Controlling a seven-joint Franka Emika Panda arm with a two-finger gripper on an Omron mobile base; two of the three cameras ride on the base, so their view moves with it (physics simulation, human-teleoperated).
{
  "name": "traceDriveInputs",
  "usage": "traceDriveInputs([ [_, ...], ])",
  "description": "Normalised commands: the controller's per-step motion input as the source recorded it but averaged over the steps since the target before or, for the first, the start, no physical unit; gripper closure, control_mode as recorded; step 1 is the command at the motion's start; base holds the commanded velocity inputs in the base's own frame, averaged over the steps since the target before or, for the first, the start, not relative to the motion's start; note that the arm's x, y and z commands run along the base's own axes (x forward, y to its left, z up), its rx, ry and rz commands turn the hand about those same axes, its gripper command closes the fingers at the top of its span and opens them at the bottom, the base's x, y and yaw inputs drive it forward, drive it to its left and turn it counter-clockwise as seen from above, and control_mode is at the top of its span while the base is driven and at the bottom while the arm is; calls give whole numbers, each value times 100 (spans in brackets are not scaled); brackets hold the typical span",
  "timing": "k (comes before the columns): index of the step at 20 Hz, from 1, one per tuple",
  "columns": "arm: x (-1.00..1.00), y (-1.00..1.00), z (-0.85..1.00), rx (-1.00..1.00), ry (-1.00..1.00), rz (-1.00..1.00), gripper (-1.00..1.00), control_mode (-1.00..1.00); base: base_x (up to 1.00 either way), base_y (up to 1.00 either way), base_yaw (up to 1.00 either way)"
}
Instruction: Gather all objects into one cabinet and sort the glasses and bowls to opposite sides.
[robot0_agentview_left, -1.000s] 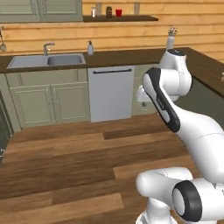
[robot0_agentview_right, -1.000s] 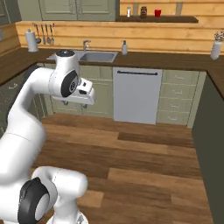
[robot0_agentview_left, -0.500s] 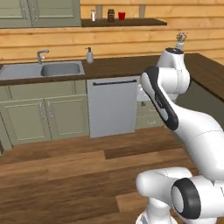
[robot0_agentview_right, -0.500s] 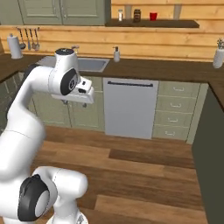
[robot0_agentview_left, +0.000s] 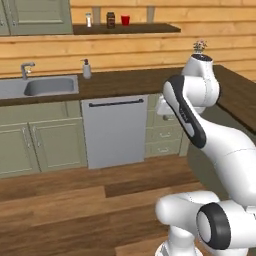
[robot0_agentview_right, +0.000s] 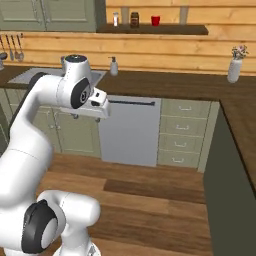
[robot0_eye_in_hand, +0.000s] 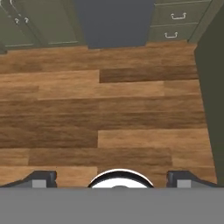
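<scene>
A glossy red mug (robot0_agentview_left: 125, 20) (robot0_agentview_right: 156, 20), one of the glasses, stands on the dark wood-backed shelf (robot0_agentview_left: 150, 29) high on the wall. Olive-grey wall cabinet doors (robot0_agentview_left: 35, 15) (robot0_agentview_right: 50, 12) are shut at the upper left. My gripper (robot0_eye_in_hand: 112, 177) (robot0_agentview_right: 99, 114) hangs in mid-air well below the shelf, pointing down at the wooden floor. It is open, its two dark fingertips (robot0_eye_in_hand: 41, 177) stand far apart, and nothing is between them. The bowls are out of view.
A white bottle (robot0_agentview_left: 88, 19) and a dark jar (robot0_agentview_left: 111, 20) share the shelf with the mug. Below run a dark counter (robot0_agentview_left: 125, 82) with sink (robot0_agentview_left: 47, 86), soap dispenser (robot0_agentview_left: 86, 69) and flower vase (robot0_agentview_right: 234, 65), a dishwasher (robot0_agentview_left: 115, 130), and drawers (robot0_agentview_right: 182, 132).
The whole picture has shifted as the base moves: counter, dishwasher and shelf now look nearer. The arm keeps its pose and the gripper stays open.
</scene>
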Motion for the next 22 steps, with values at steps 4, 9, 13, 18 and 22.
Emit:
traceDriveInputs([
  [4, 0, 0, 0, 0, 0, 0, -100, 100, 100, -21, 0],
  [9, 0, 0, 0, 0, 0, 0, -100, 100, 100, -23, 0],
  [13, 0, 0, 0, 0, 0, 0, -100, 100, 100, -45, 0],
  [18, 0, 0, 0, 0, 0, 0, -100, 100, 100, -27, 0],
  [22, 0, 0, 0, 0, 0, 0, -100, 100, 100, 0, 0],
])
